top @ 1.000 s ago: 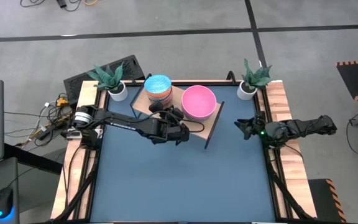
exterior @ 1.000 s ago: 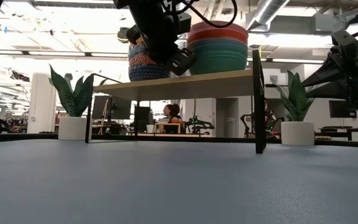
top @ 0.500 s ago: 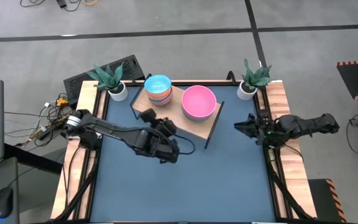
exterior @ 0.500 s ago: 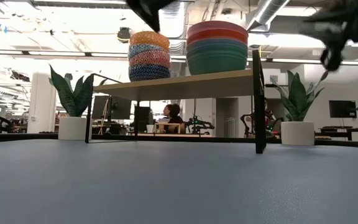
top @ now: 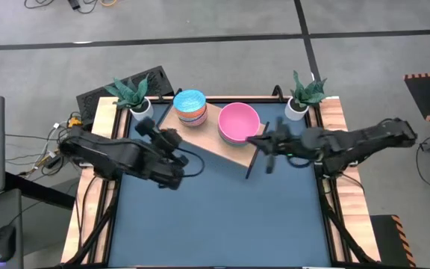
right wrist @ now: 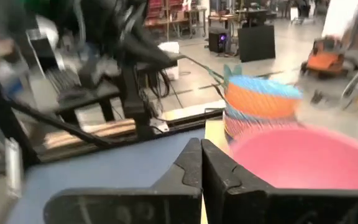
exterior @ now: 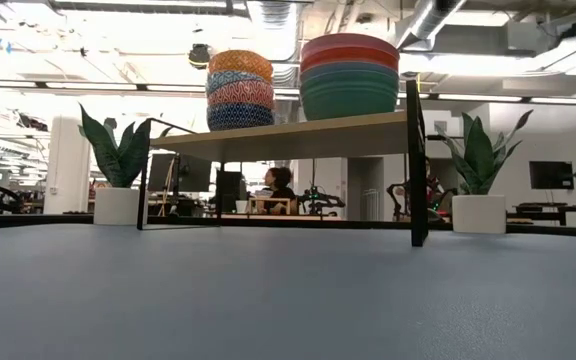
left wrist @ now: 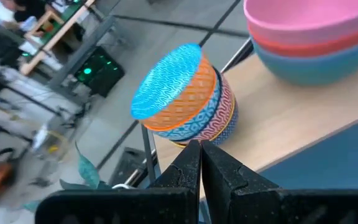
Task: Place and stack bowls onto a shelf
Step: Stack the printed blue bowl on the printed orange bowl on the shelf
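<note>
- Left gripper, fingers together and empty, is retreating leftward from the shelf.
- Right gripper, fingers together, is reaching in toward the shelf.
- Both bowl stacks, patterned and plain, are sitting on the shelf; stacking looks complete.

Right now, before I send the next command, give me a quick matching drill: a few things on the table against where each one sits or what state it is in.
Things:
1. patterned bowl stack
2. plain bowl stack
3. left gripper
4. right gripper

Places or states:
A. shut, holding nothing, beside the shelf's right end
B. on the shelf's left half, light blue bowl on top
C. shut, holding nothing, over the table's left side near the shelf
D. on the shelf's right half, pink bowl on top

Pairs: 1-B, 2-D, 3-C, 4-A
</note>
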Available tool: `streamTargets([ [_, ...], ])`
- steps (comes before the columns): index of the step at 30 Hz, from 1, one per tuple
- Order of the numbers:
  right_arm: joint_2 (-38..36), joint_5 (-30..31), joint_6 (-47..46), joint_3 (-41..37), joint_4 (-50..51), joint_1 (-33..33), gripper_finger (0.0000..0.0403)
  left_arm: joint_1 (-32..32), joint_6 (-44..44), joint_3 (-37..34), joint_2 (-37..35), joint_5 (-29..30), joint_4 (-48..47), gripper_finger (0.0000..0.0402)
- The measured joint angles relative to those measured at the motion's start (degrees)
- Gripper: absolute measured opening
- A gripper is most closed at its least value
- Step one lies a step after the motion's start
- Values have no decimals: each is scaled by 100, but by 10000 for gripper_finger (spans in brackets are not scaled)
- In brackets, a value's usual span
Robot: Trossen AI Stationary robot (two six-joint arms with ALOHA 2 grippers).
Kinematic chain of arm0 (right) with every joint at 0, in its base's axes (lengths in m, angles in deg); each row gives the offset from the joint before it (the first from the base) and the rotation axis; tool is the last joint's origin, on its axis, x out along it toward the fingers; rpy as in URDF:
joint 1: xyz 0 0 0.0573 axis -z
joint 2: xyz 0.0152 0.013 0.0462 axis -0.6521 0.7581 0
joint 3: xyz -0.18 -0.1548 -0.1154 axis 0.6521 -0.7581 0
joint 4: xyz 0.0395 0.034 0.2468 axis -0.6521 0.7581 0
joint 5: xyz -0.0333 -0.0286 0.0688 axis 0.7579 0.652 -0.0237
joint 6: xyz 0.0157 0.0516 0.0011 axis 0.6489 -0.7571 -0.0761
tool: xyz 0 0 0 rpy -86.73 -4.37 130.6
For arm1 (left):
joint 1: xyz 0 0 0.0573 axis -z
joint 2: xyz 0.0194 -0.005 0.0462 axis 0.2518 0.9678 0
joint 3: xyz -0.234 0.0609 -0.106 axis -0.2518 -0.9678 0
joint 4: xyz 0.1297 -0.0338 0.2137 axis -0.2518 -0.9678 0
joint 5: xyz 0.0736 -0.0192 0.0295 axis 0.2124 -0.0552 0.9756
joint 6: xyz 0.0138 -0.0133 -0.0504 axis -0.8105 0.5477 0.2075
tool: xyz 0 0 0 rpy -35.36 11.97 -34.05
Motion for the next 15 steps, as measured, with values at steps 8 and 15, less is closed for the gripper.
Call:
streamTargets([
  [8, 2527, 415, 1621, 2249, 177, 2, 17, 450, 172, 0, -965, 13, -7, 0],
  [15, 4202, 1852, 2642, 3957, 1056, -21, 17, 649, 9, 0, -1389, 17, -9, 0],
])
